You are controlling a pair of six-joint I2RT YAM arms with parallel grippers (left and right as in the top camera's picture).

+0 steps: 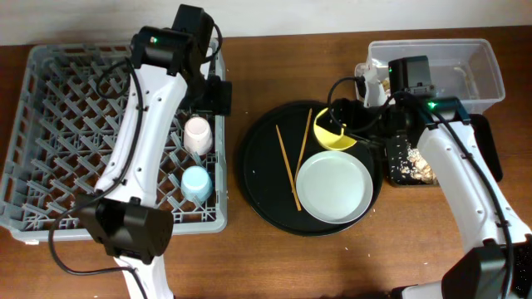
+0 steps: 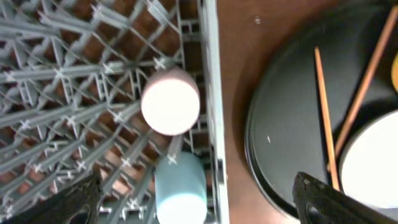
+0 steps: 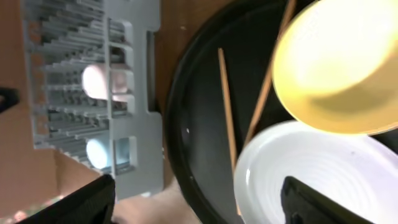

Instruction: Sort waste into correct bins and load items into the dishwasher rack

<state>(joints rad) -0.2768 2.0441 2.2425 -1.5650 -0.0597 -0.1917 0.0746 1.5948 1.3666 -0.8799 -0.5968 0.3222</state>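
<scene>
**Dishwasher rack** (image 1: 50,124): fills the left of the overhead frame. Its right wall runs just beside the left rim of the round black tray (image 1: 262,178). Only a narrow strip of bare table (image 1: 234,249) separates the two. A wider band of wood lies along the lower frame edge beneath both.

**Round black tray:** centre of frame. Its right rim reaches the shallow black tray (image 1: 489,149), which the right arm (image 1: 453,166) crosses.

**Clear tub** (image 1: 486,62): upper right corner, just above the shallow tray and close to the frame edge.

**White plate** (image 1: 334,189): lower right of the round tray, its edge out to the tray rim.

**Yellow bowl** (image 1: 331,139): just above the plate. Whether it touches or overlaps the plate's upper edge cannot be told.

**Pink cup** (image 1: 198,133) and **blue cup** (image 1: 197,184): inside the rack against its right wall, pink above blue, near each other.

**Chopsticks** (image 1: 289,170): on the round tray left of the plate, apart at their upper ends and converging lower down beside the plate's edge.

**Food scraps** (image 1: 407,162): pale crumbs in the left end of the shallow black tray.

**Left gripper** (image 2: 199,210): above the rack's right wall, over the cups. Its fingertips sit in the two lower corners of the wrist view, so the jaws are wide with nothing gripped.

**Right gripper** (image 3: 208,205): over the upper right of the round tray beside the bowl. Its jaws are likewise wide and hold nothing.
</scene>
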